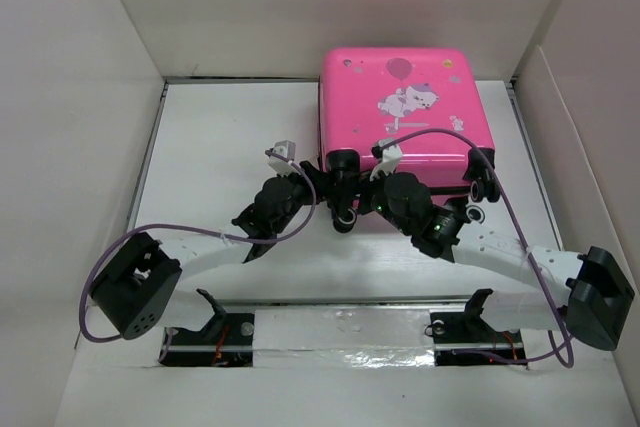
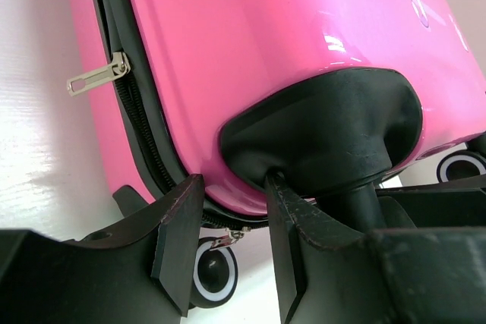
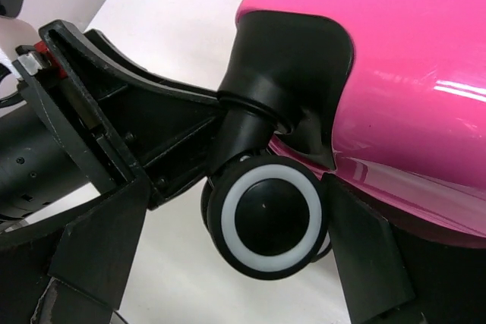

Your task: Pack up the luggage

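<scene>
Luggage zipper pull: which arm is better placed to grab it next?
Left, probably. The left gripper straddles the corner edge of the luggage with a zipper pull just past its fingers. The right gripper stands open around a caster wheel, no zipper in sight.

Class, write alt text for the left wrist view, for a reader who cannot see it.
Close-up of the left gripper part open at the bottom rim of the bright pink luggage beside a black wheel housing. A silver zipper pull sticks out from the side seam, and a white-rimmed caster wheel shows below, over a white table.
</scene>
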Available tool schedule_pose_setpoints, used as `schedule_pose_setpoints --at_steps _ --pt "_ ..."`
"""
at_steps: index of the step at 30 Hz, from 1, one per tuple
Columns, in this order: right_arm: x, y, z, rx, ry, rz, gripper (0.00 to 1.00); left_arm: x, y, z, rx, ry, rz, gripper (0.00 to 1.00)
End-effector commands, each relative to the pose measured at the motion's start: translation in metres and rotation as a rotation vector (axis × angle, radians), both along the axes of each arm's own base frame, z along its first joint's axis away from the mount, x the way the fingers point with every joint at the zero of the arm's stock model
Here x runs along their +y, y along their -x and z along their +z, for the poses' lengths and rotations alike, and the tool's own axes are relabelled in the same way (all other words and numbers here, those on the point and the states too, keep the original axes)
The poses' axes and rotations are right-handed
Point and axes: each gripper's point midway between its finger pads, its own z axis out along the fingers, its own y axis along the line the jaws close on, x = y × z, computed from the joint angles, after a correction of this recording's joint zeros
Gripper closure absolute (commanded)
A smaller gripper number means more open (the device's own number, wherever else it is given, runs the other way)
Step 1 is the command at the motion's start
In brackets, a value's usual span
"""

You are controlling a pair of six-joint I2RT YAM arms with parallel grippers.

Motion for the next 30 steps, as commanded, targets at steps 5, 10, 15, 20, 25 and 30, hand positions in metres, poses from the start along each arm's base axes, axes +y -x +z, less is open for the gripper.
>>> schedule_pose_setpoints --at_steps 5,10,15,20,25,30 --pt "-0.004 -0.009 -0.004 0.018 -0.046 -0.066 0.02 -0.028 0.008 0.043 -0.086 0.128 -0.111 0.65" --pt "-0.013 -0.016 -0.016 0.041 -0.082 -0.087 0.06 -0.031 0.011 0.045 -0.088 0.15 -0.133 0.65" --pt "-0.01 -0.019 -0.015 0.04 -0.108 -0.066 0.11 -0.032 0.012 0.046 -0.089 0.157 -0.143 0.65" --pt "-0.007 -0.022 -0.004 0.014 -0.123 -0.062 0.45 -0.031 0.014 0.042 -0.081 0.152 -0.143 0.65" --pt "-0.008 -0.022 -0.002 0.003 -0.133 -0.064 0.8 -0.022 0.017 0.031 -0.065 0.132 -0.117 0.65" --pt "-0.011 -0.02 0.0 -0.007 -0.129 -0.062 0.97 -0.009 0.017 0.018 -0.045 0.098 -0.066 0.65"
